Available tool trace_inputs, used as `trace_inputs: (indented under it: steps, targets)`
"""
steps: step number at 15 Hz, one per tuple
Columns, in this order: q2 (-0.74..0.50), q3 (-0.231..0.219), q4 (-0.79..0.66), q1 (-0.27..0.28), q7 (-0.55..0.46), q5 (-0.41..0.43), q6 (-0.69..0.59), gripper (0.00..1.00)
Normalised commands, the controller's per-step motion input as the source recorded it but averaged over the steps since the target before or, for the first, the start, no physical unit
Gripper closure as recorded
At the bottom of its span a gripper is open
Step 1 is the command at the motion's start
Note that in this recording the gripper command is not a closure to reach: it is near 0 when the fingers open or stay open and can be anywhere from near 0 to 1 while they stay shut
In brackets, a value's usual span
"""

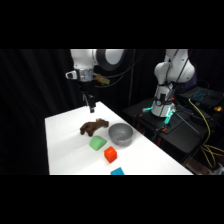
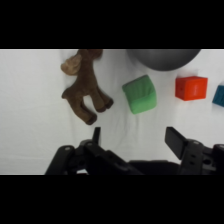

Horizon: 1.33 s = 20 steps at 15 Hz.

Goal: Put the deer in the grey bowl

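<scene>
Now, side view first:
Arm: one white arm is reaching over the white table (image 1: 65, 150) from the top edge.
Gripper: one gripper (image 1: 92, 107) is hanging over the far end of the table, above and just behind the deer, not touching it.
Deer: one dark brown deer (image 1: 93, 127) is lying on the table, just left of the grey bowl.
Grey bowl: one grey bowl (image 1: 120, 134) is sitting upright on the table, with nothing showing inside it.
Blocks: three are showing — one green block (image 1: 97, 143) in front of the deer, one orange-red block (image 1: 110, 155) nearer the camera, one blue block (image 1: 118, 171) cut by the lower edge.

Over to the wrist view:
Gripper: one gripper (image 2: 134, 141) is rising from the bottom edge, its two fingers (image 2: 176, 141) standing well apart with only bare table between them — it is holding nothing.
Deer: the deer (image 2: 84, 86) is lying flat, legs pointing toward the gripper, beyond the left finger.
Grey bowl: the grey bowl (image 2: 162, 57) is peeking in at the top edge, only its lower part showing.
Blocks: three again — the green block (image 2: 139, 94) beside the deer's legs, the orange-red block (image 2: 191, 87) to its right, the blue block (image 2: 219, 95) clipped at the right edge.
</scene>
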Motion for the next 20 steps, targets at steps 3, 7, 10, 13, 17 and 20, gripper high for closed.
trace_inputs:
  steps: [3, 7, 10, 13, 17, 20]
  targets:
    - [0.43, -0.083, 0.37, -0.158, -0.01, 0.165, 0.26, 0.0]
    - [0.35, -0.039, 0.19, -0.13, 0.05, 0.195, 0.25, 0.0]
    - [0.34, -0.02, 0.14, -0.106, 0.07, 0.172, 0.2, 0.0]
    - [0.22, 0.021, 0.1, -0.079, 0.05, 0.176, 0.07, 0.0]
    - [0.1, 0.071, 0.06, -0.068, 0.03, 0.183, -0.01, 0.0]
    - [0.1, 0.113, 0.09, -0.11, -0.02, 0.212, -0.07, 0.0]
